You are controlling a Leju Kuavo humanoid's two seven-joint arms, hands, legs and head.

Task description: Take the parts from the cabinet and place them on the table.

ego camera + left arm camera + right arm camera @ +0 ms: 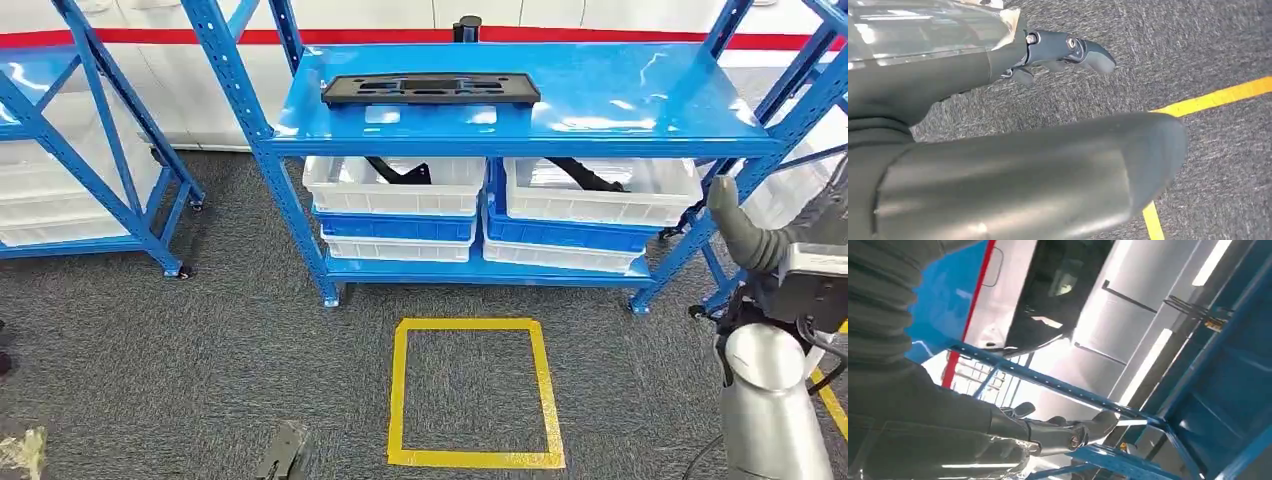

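- Progress, judged from the head view: task looks barely begun. No part is in either hand and no desk can be seen, so nothing can be counted as delivered.
- Landmark: blue rack [520, 100], straight ahead of the robot.
- Left hand [1063, 52]: hangs low over grey carpet, well short of the rack, near a yellow tape line [1215, 97]. Fingers loosely extended, a little curled, nothing between them. Touches nothing.
- Flat black part [430, 89]: lies on the rack's top shelf, toward its left half, untouched.
- Left white bin [393, 185]: on the rack's lower shelf, under the flat part; a dark part [400, 172] lies inside it.
- Right white bin [602, 190]: beside the left one on the same shelf; another dark part [585, 174] lies inside.
- Yellow tape square [472, 392]: on the floor in front of the rack.
- Right hand [1058, 430]: raised beside the rack's right end, next to a blue upright. Fingers stretched out and apart, empty, in contact with nothing I can see.
- Left to do, as I judge: reach, grasp each part, carry to the desk.
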